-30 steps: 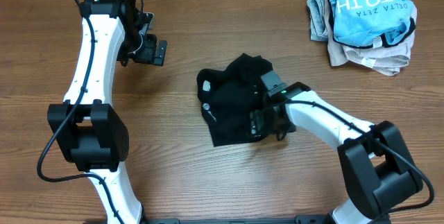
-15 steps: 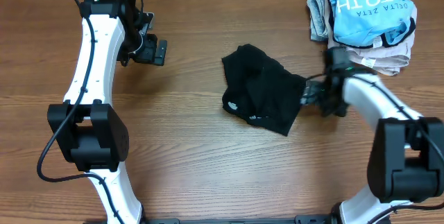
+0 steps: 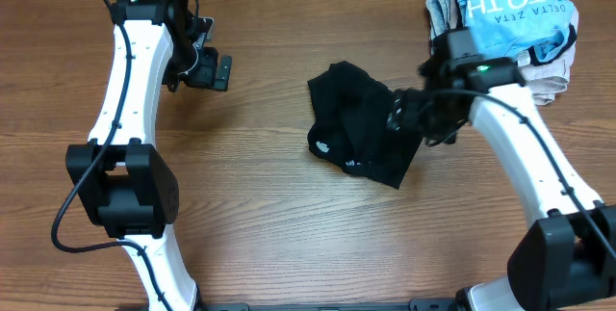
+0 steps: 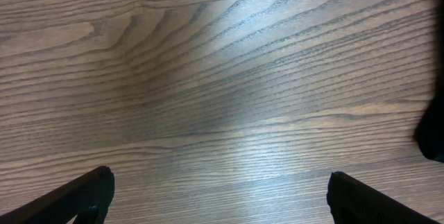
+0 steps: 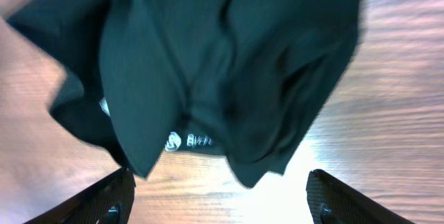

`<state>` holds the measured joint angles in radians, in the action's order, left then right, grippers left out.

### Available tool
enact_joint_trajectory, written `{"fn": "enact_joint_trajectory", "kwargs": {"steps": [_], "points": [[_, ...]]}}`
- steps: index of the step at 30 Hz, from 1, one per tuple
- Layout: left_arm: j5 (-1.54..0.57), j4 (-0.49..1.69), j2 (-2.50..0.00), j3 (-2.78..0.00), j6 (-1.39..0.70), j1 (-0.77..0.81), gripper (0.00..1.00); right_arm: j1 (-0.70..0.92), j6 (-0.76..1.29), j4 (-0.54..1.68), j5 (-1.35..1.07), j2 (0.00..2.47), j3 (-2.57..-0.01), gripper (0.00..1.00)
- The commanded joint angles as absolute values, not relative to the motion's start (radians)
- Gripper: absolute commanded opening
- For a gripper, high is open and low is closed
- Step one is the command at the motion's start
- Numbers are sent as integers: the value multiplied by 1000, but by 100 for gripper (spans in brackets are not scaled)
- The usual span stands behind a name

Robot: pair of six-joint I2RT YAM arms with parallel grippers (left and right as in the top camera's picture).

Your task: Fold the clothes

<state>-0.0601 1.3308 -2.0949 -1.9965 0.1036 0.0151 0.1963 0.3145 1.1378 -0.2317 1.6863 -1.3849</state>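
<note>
The black T-shirt (image 3: pixel 358 133) lies crumpled in a heap on the wooden table, a little right of centre. Small white print shows at its near edge (image 5: pixel 182 141). My right gripper (image 3: pixel 408 118) hovers over the heap's right edge. In the right wrist view the shirt fills the upper frame, and the right gripper (image 5: pixel 222 197) stands open with the shirt's lower edge showing between its fingertips. My left gripper (image 3: pixel 218 70) is far to the left, clear of the shirt. In its own view the left gripper (image 4: pixel 222 200) is wide open over bare wood.
A pile of other garments (image 3: pixel 505 32), a light blue shirt with lettering on grey and beige pieces, sits at the back right corner, close behind the right arm. A dark patch (image 4: pixel 434 123) shows at the right edge of the left wrist view.
The shirt was dragged up and to the right, then let go. The right gripper opened wider and its arm swung over the shirt's right edge. The left arm stayed still.
</note>
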Motion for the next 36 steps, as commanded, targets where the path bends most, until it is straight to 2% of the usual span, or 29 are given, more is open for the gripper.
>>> {"fn": "enact_joint_trajectory", "kwargs": {"steps": [1, 6, 12, 17, 23, 28, 31, 36], "points": [[-72, 1330, -2107, -2013, 89, 14, 100, 264, 364, 1121, -128, 1689, -1296, 83], [-72, 1330, -2107, -2013, 89, 14, 100, 297, 481, 1032, 8, 1691, -1141, 82], [-72, 1330, -2107, -2013, 89, 14, 100, 271, 507, 823, 22, 1701, -970, 79], [-72, 1331, -2107, -2013, 89, 14, 100, 241, 529, 737, 26, 1717, -902, 77], [-72, 1332, -2107, -2013, 89, 14, 100, 148, 528, 721, 94, 1719, -894, 78], [-73, 1336, -2107, -2013, 89, 14, 100, -4, 524, 693, 96, 1719, -905, 79], [-75, 1342, -2107, -2013, 89, 14, 100, -89, 496, 731, 9, 1719, -953, 84], [-79, 1348, -2107, -2013, 89, 14, 100, -143, 468, 880, -171, 1674, -1092, 82]]}}
